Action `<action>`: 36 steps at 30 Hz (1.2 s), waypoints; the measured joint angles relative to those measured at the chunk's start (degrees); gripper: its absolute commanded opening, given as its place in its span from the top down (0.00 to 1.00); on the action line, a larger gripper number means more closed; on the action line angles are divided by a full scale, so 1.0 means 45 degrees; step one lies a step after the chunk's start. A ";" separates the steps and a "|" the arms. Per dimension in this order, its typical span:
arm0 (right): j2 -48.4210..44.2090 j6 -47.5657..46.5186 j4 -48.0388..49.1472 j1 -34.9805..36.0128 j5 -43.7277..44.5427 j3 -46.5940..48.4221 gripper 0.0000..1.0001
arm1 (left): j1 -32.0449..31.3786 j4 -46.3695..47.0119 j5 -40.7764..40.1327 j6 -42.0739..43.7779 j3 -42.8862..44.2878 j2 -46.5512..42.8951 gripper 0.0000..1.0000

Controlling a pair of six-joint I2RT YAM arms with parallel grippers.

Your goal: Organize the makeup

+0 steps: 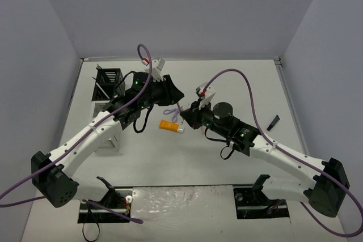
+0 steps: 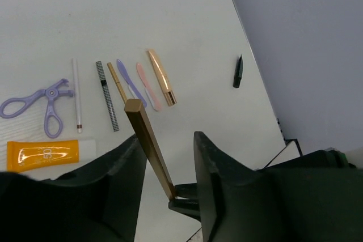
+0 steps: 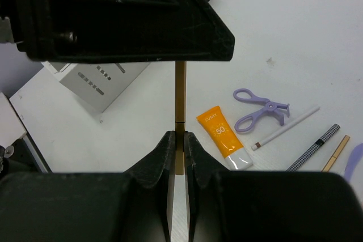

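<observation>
My right gripper [image 3: 180,143] is shut on the lower end of a tan-gold pencil [image 3: 180,92] and holds it upright above the table. My left gripper [image 2: 167,162] is open around that same pencil [image 2: 148,145], which stands between its fingers, close to the left one. In the top view the two grippers, left [image 1: 172,93] and right [image 1: 190,115], meet mid-table. On the table lie an orange tube with a white cap [image 2: 48,154], a purple looped tool [image 2: 39,106] and a row of thin pencils and brushes [image 2: 108,96].
The black-and-white compartment rack [image 1: 109,88] stands at the far left, holding a few sticks. A small black cap [image 1: 273,122] lies apart at the right. A white box [image 3: 99,80] sits left of the held pencil.
</observation>
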 measured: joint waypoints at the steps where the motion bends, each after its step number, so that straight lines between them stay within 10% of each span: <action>1: -0.0015 0.0003 0.0061 0.0000 -0.0015 -0.0049 1.00 | 0.0000 0.0049 -0.0040 -0.0037 0.0000 0.0006 0.85; 7: -0.0022 0.0053 0.0512 0.0000 -0.0034 -0.0299 0.92 | -0.0010 0.0231 -0.0283 -0.0085 0.0000 0.0041 1.00; 14: -0.0022 0.0000 0.0570 0.0000 0.0008 -0.0343 0.29 | -0.0015 0.0542 -0.0507 -0.0050 0.0000 0.0214 1.00; 22: -0.0050 -0.0020 -0.0556 0.0000 0.1450 -0.0343 0.16 | 0.0546 0.0430 -0.2830 0.1509 0.0342 0.0315 1.00; 36: -0.0196 -0.0005 -0.2113 0.0000 0.3541 -0.0604 0.00 | 0.7400 0.2369 -0.5356 0.3675 0.0359 0.0914 1.00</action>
